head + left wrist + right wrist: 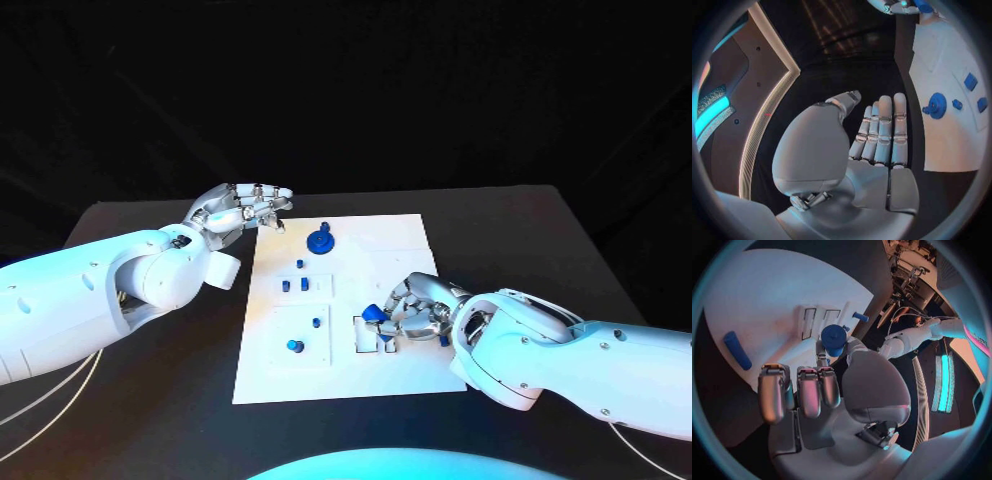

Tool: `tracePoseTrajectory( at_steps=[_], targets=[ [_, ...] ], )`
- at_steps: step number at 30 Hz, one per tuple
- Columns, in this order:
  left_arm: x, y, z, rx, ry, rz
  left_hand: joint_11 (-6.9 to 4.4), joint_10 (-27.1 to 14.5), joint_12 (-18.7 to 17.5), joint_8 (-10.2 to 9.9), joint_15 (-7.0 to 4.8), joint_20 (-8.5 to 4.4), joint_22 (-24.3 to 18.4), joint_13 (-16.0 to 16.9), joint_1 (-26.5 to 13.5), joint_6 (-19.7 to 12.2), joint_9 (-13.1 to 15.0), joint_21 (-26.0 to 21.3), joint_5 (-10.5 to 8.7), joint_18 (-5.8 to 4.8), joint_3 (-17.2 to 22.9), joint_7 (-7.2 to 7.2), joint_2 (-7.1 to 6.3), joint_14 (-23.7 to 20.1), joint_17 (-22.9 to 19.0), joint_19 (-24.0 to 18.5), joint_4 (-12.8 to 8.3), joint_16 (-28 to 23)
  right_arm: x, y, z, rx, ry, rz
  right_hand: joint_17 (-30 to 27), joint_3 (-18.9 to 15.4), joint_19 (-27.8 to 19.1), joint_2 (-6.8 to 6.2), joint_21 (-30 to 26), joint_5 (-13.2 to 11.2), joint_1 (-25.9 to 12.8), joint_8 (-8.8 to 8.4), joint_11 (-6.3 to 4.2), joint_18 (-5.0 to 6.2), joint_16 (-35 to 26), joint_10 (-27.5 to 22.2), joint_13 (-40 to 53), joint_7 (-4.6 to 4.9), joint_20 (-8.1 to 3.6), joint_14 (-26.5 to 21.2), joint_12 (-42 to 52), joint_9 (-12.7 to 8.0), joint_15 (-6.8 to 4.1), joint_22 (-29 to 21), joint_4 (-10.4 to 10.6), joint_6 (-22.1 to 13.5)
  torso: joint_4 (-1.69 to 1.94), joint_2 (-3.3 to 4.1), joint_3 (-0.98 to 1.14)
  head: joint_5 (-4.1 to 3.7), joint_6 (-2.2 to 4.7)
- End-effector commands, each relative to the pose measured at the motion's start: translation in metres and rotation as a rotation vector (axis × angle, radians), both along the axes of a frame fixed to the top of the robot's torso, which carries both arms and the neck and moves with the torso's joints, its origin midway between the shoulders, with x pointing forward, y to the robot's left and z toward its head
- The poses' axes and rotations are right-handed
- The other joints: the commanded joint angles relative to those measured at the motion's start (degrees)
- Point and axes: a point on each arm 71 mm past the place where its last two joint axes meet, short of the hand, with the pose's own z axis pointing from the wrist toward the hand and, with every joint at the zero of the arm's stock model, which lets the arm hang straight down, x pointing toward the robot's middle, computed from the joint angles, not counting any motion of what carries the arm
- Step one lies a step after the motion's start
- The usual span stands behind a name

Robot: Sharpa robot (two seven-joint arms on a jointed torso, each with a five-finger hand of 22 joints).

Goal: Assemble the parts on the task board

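Your right hand [408,312] pinches a blue part [372,313] over the slots at the task board's [389,235] lower middle, ready for insertion. Left hand [242,207] empty, fingers apart, parked upper left, clear.

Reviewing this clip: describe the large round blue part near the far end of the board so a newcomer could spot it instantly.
Start at the white task board in the middle of the black table. Go to its far end, near the open left robot hand hovering at that corner. The gear-like blue part lies there on the board, untouched; it is clearly the widest and roundest blue piece, while its neighbours nearer the robot are small blocks and pegs.
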Motion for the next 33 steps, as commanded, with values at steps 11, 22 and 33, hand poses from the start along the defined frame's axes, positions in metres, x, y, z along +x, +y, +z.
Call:
tracePoseTrajectory(
  at_steps=[11, 22, 33],
  targets=[
    [-0.001, -0.003, 0.001, -0.007, -0.010, -0.018, 0.11, -0.7, 0.2, -0.2, 0.31, 0.28, -0.2, -0.1, -0.3, -0.9, 0.0, -0.4, -0.20, 0.78, -0.4, 0.01, 0.32, -0.2, 0.1, 0.3, 0.3, -0.4, 0.001, 0.008, -0.015, -0.094, 0.068, 0.039, 9.9, -0.9, 4.9, -0.50, 1.2, -2.1, -1.5, 0.79, -0.42, -1.10, 0.2, 4.3, 12.4, -2.59, -0.51, 5.0, -0.1, 0.7, -0.49, 13.8, -0.1, 2.5, 0.02, 0.03, 0.01, 0.32, -0.26],
    [-0.001, -0.003, 0.002, -0.006, -0.012, -0.018, 0.12, -0.8, 0.1, -0.2, 0.31, 0.28, -0.3, -0.1, -0.3, -1.0, 0.0, -0.5, -0.20, 0.78, -0.4, 0.01, 0.33, -0.2, 0.1, 0.3, 0.4, -0.4, 0.004, 0.010, -0.017, -0.100, 0.037, 0.029, 10.0, -1.1, 4.9, -0.60, 1.2, -2.4, -1.9, 0.89, -0.41, -1.09, 0.2, 4.3, 12.4, -2.57, -0.52, 5.0, -0.1, 0.8, -0.49, 13.8, 0.0, 2.5, 0.08, 0.01, 0.03, 0.50, -0.29],
    [-0.001, -0.002, 0.002, -0.005, -0.011, -0.017, 0.13, -0.8, 0.1, -0.3, 0.32, 0.29, -0.3, -0.1, -0.3, -1.0, 0.0, -0.6, -0.20, 0.78, -0.4, 0.02, 0.34, -0.3, 0.0, 0.3, 0.4, -0.5, 0.003, 0.012, -0.018, -0.098, 0.033, 0.032, 10.0, -3.4, 4.9, 1.76, 1.3, -5.2, -7.9, 1.83, -0.47, -1.11, 0.2, 4.3, 12.4, -2.67, -0.56, 5.0, -0.2, 1.3, -0.54, 13.8, 0.1, 2.3, -0.01, -0.04, 0.02, 0.69, -0.31]
  ],
)
